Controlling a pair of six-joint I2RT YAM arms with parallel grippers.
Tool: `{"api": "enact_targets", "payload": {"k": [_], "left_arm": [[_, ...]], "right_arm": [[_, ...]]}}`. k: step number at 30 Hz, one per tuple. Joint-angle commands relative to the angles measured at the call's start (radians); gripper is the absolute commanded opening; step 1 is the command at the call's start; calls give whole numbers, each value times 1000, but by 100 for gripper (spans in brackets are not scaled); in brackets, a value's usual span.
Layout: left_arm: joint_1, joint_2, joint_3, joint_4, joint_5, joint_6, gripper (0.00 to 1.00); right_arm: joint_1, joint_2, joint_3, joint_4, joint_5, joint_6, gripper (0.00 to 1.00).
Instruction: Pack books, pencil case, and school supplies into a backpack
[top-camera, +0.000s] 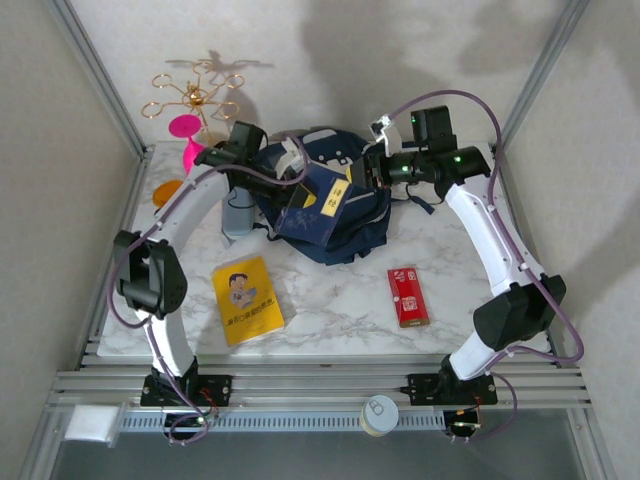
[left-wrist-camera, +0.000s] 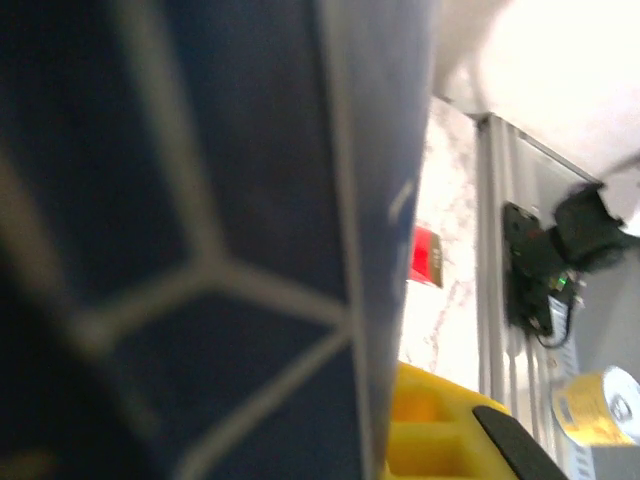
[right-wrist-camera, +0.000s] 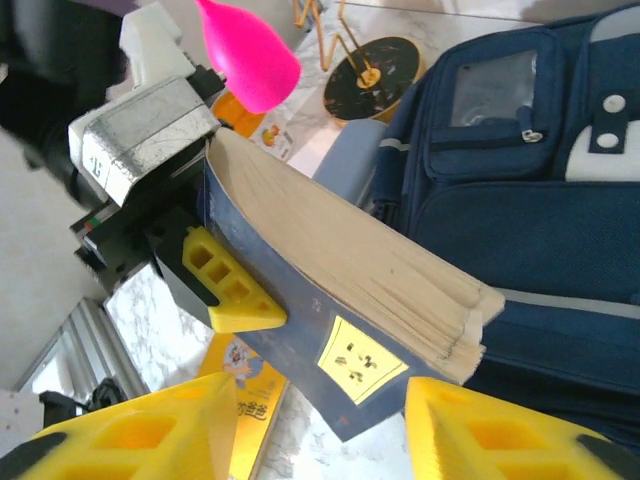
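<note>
The navy book (right-wrist-camera: 330, 290) is clenched by the left claw (top-camera: 293, 170), tilted over the backpack (top-camera: 352, 228); the right claw (right-wrist-camera: 322, 400) is held spread; the book could be snagged on fabric and twisted loose.

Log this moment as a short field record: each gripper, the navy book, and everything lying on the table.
left gripper: shut on the navy book, holding it tilted over the backpack
right gripper: open, fingers either side of the book's lower corner
yellow book: flat on the table, near left
red pack: flat on the table, near right
pencil case: beside the backpack's left side
not yet packed: yellow book, red pack, pencil case
</note>
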Motion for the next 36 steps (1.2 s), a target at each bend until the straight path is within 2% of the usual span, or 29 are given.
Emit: {"api": "enact_targets", "payload": {"k": [1,4,6,10,13,18,21,24,31,35,36], "left_arm": [[4,-66,11,235,-134,-216,0],[-15,-92,-30,254,-199,-247,0],[-21,-144,-112,342,-231,-293,0],[-20,-247,-246,542,-228,-464,0],[-24,-299,-298,655,-253,-604,0],[-65,-358,-396,849,-262,-841,0],[-110,-367,-412,925,-242,-917,0],[-147,-349,-408,1004,-200,-999,0],[-212,-351,-396,1151,-112,-1093,0],[-220,-343,-388,1126,-126,-1070,0],[-221,-338,-375,1090,-138,-1048,0]], "right_arm": [[-10,-15,-10,56,38,10,53],[-23,-38,-59,106,60,29,69],[-50,-63,-110,161,54,56,73],[-157,-150,-277,320,-34,171,98],[-217,-248,-438,480,-145,256,99],[-217,-379,-648,746,-339,402,99],[-190,-396,-720,885,-401,481,99],[-111,-362,-701,869,-392,425,99],[-124,-234,-657,815,-403,372,99],[-120,-256,-725,1022,-530,498,98],[-119,-274,-747,1062,-549,522,94]]}}
